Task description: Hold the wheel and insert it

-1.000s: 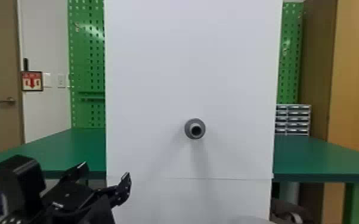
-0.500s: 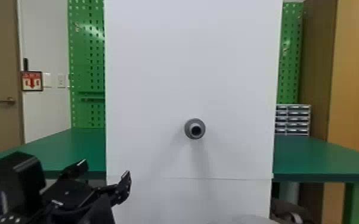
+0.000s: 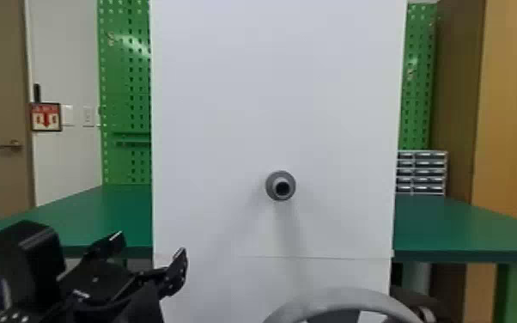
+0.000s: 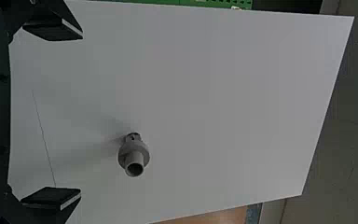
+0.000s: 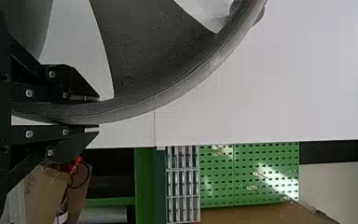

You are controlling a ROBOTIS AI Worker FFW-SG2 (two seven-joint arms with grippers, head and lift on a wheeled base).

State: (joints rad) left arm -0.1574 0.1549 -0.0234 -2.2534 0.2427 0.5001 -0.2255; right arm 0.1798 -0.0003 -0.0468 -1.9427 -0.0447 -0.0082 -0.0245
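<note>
At the lower left of the head view is my left gripper [image 3: 148, 262], its fingers spread apart; the left wrist view shows the same gripper [image 4: 53, 114] with nothing between its pads. A grey hub peg [image 3: 280, 185] sticks out of the white panel, and the peg [image 4: 134, 157] also appears in the left wrist view. The grey wheel [image 3: 341, 298] rises from the bottom edge of the head view, below and slightly right of the peg, apart from it. In the right wrist view, my right gripper [image 5: 93, 112] is closed on the rim of the wheel [image 5: 140, 100].
The tall white panel [image 3: 270, 86] stands before a green table [image 3: 463, 223]. Small drawers [image 3: 423, 172] sit behind the panel at the right, near a wooden cabinet [image 3: 511, 129]. Cardboard [image 5: 42, 196] and red cable show beside my right gripper in its wrist view.
The wheel's upper rim has come up farther into the head view from the bottom edge. My left gripper has stayed nearly still, with its fingers apart.
</note>
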